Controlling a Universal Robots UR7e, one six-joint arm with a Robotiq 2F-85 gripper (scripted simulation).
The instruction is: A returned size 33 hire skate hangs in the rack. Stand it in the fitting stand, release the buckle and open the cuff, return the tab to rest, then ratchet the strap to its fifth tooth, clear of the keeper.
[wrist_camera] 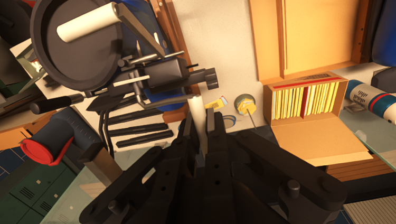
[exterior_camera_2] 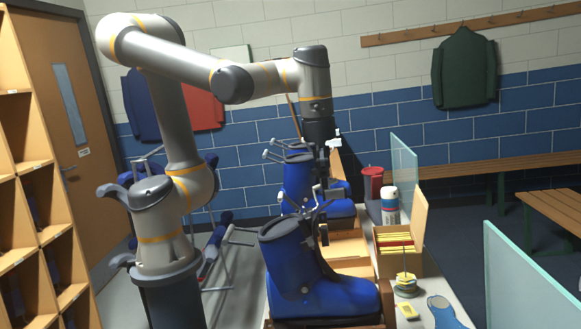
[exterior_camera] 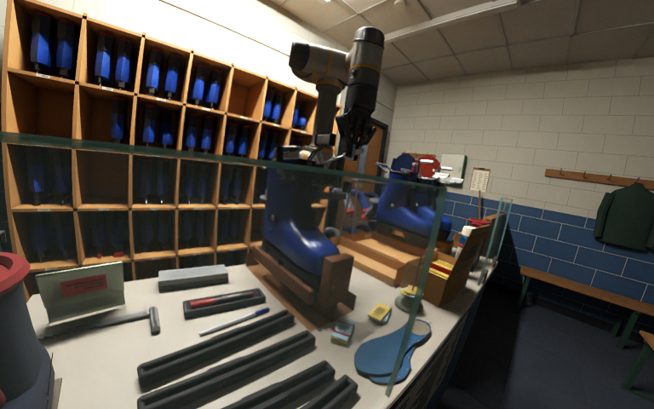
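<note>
On the counter the blue skate boot (exterior_camera: pixel 294 226) (exterior_camera_2: pixel 310 269) stands upright in the wooden fitting stand (exterior_camera: pixel 308 289), its dark cuff opening (wrist_camera: pixel 77 47) facing up. A grey buckle assembly (wrist_camera: pixel 163 73) with bent wire levers sits at the front of the cuff. My gripper (exterior_camera: pixel 354 152) (exterior_camera_2: pixel 322 183) (wrist_camera: pixel 201 122) hangs straight down just in front of the cuff, and I have it closed on the white tab handle (wrist_camera: pixel 197 116) at the end of a wire lever. Another white handle (wrist_camera: pixel 89 22) lies across the cuff opening.
Behind the stand, a second blue boot (exterior_camera: pixel 410 202) sits on a wooden stepped platform (exterior_camera: pixel 376 255). An open box of yellow cards (wrist_camera: pixel 305 102), a spray can (exterior_camera_2: pixel 390 206), a paper spike (exterior_camera: pixel 409 296) and a glass screen (exterior_camera_2: pixel 403 171) stand to the right. Dark foam trays (exterior_camera: pixel 217 347) lie nearer.
</note>
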